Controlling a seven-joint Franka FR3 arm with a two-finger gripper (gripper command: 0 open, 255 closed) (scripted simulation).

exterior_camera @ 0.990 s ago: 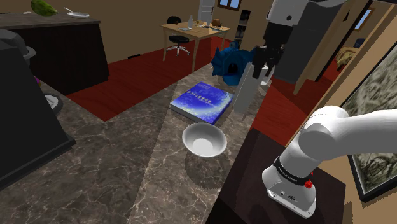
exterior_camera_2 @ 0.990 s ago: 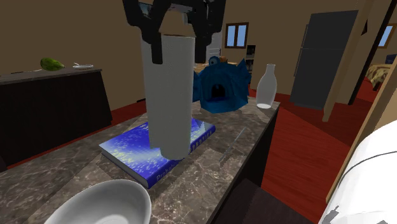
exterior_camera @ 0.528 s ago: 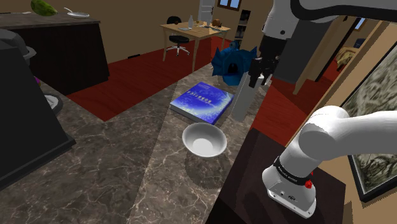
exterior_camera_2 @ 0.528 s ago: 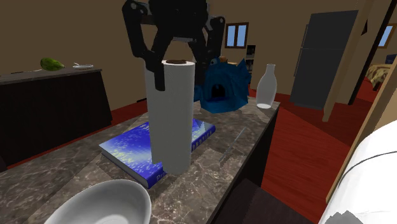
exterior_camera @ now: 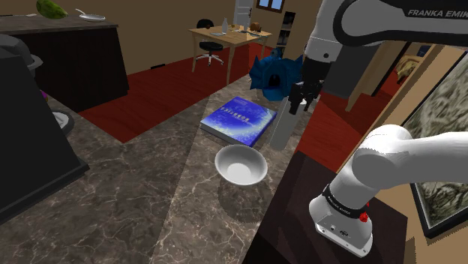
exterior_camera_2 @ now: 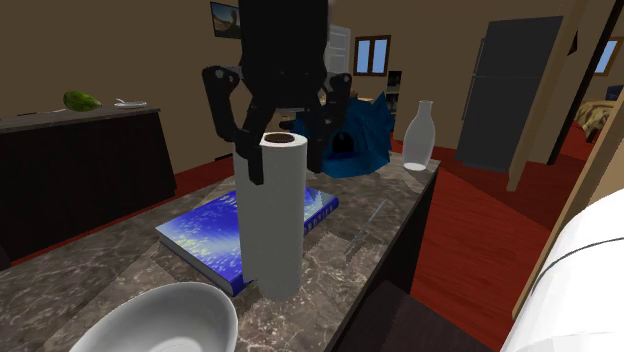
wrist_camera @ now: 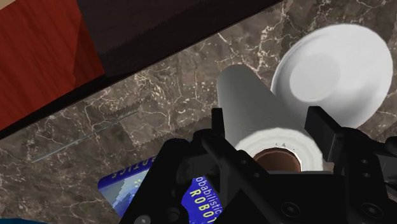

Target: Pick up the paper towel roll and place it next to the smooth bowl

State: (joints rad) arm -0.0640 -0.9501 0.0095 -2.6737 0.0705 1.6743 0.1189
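Note:
The paper towel roll [exterior_camera_2: 272, 215] is a tall pale grey cylinder with a brown core, upright over the dark marble counter [exterior_camera_2: 330, 275]. My gripper [exterior_camera_2: 275, 150] is shut on its top end, one black finger on each side. In the shoulder view the paper towel roll [exterior_camera: 283, 129] hangs from the gripper [exterior_camera: 298, 99] just beyond the smooth white bowl [exterior_camera: 241, 164]. The wrist view looks down the paper towel roll [wrist_camera: 254, 102], with my gripper [wrist_camera: 273, 137] clasping it and the bowl [wrist_camera: 334, 73] close beside its lower end. Whether its base touches the counter I cannot tell.
A blue book [exterior_camera: 238, 120] lies flat next to the roll, on the side away from the stand [exterior_camera: 300, 225]. Behind it sit a blue spiky object [exterior_camera_2: 350, 135] and a pale bottle [exterior_camera_2: 420, 137]. A thin clear stick [exterior_camera_2: 365, 230] lies near the counter's edge.
The gripper has come down with the roll, bringing its base from above the book to counter level and closer to the bowl. The grip has stayed shut.

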